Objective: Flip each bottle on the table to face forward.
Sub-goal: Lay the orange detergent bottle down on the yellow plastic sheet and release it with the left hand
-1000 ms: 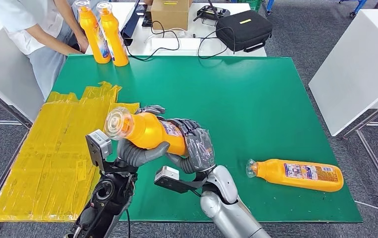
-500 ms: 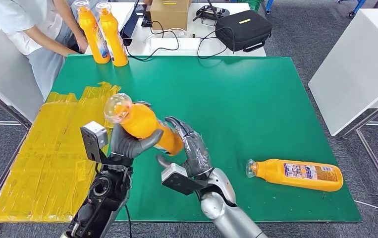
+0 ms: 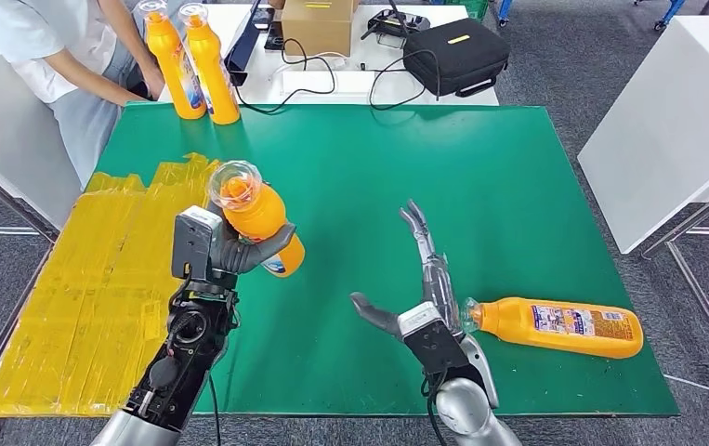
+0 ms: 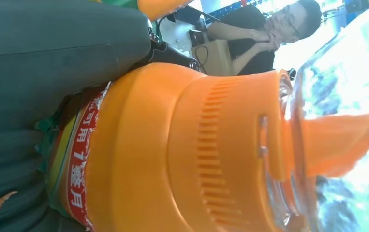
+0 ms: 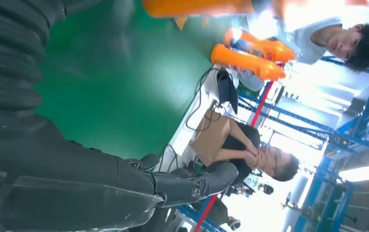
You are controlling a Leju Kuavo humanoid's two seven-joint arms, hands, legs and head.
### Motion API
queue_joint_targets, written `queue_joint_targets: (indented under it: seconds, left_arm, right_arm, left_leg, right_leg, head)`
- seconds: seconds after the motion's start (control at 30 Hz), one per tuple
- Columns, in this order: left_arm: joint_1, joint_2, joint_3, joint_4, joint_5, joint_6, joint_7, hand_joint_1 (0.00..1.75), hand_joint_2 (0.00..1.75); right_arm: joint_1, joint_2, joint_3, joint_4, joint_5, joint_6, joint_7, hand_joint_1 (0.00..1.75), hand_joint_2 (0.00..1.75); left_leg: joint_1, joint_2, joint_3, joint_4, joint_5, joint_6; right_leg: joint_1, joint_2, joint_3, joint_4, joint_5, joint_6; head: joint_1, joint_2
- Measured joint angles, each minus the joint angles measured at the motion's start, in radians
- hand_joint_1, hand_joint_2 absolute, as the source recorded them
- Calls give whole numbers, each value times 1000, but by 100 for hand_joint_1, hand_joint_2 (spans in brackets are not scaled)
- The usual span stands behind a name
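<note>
Left hand (image 3: 239, 253) clamped on bottle (image 3: 256, 216), held above green table (image 3: 480, 186), cap up, tilted. Right hand (image 3: 420, 288) empty, fingers spread apart, high above table. Two bottles (image 3: 192, 60) upright at far edge.

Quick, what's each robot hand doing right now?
Left hand: holding an orange plastic bottle with a clear cap.
Right hand: open, fingers spread, holding nothing.
</note>
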Motion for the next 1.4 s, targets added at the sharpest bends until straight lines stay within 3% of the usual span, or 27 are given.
queue_joint_targets:
  seconds: [0.1, 0.37, 0.43, 0.63, 0.83, 1.0, 1.1, 1.23, 1.3, 1.4]
  left_arm:
    - [-19, 5, 1, 26, -126, 48, 54, 175, 175]
    - [-161, 55, 23, 217, -822, 187, 401, 175, 175]
    - [-194, 67, 42, 269, -952, 209, 451, 175, 175]
    - [-236, 82, 72, 356, -1053, 222, 490, 175, 175]
    - [-279, 114, 55, 451, -1389, 209, 721, 175, 175]
    - [-366, 163, -69, 628, -1419, 178, 845, 173, 175]
    - [-416, 196, -183, 740, -1420, 134, 857, 144, 175]
    - [-453, 218, -284, 848, -1418, 93, 825, 13, 175]
    - [-457, 222, -312, 885, -1410, 90, 802, 0, 175]
    - [-454, 219, -322, 923, -1387, 102, 750, 0, 175]
  right_arm:
    - [21, -12, -20, -38, 0, -2, 10, 0, 175]
    - [110, -49, -144, -188, 61, 13, 91, 0, 175]
    - [120, -53, -171, -204, 68, 18, 95, 0, 175]
    - [130, -58, -209, -226, 73, 20, 98, 0, 175]
    - [130, -60, -231, -231, 88, -3, 104, 0, 175]
    - [154, -63, -254, -247, 102, -28, 91, 0, 175]
    - [168, -64, -267, -255, 112, -32, 86, 0, 175]
    - [171, -65, -287, -257, 120, -28, 87, 0, 175]
    - [169, -67, -298, -257, 120, -22, 87, 0, 175]
    - [164, -69, -312, -257, 123, -17, 87, 0, 175]
  left_leg:
    - [0, 0, 0, 0, 0, 0]
    - [0, 0, -1, 0, 0, 0]
    - [0, 0, 0, 0, 0, 0]
    - [0, 0, 0, 0, 0, 0]
    - [0, 0, -1, 0, 0, 0]
    - [0, 0, 0, 0, 0, 0]
    - [0, 0, 0, 0, 0, 0]
    - [0, 0, 0, 0, 0, 0]
    - [0, 0, -1, 0, 0, 0]
    - [0, 0, -1, 0, 0, 0]
  right_leg:
    - [0, -1, 0, 0, 0, 0]
    - [0, 0, 0, 0, 0, 0]
    - [0, 0, 0, 0, 0, 0]
    - [0, 0, 0, 0, 0, 0]
    - [0, 0, 0, 0, 0, 0]
    - [0, 0, 0, 0, 0, 0]
    - [0, 0, 0, 0, 0, 0]
    - [0, 0, 0, 0, 0, 0]
    - [0, 0, 0, 0, 0, 0]
    - [0, 0, 0, 0, 0, 0]
  head:
    - [0, 0]
    - [0, 0]
    - [0, 0]
    - [0, 0]
    - [0, 0]
    - [0, 0]
    - [0, 0]
    - [0, 0]
    - [0, 0]
    - [0, 0]
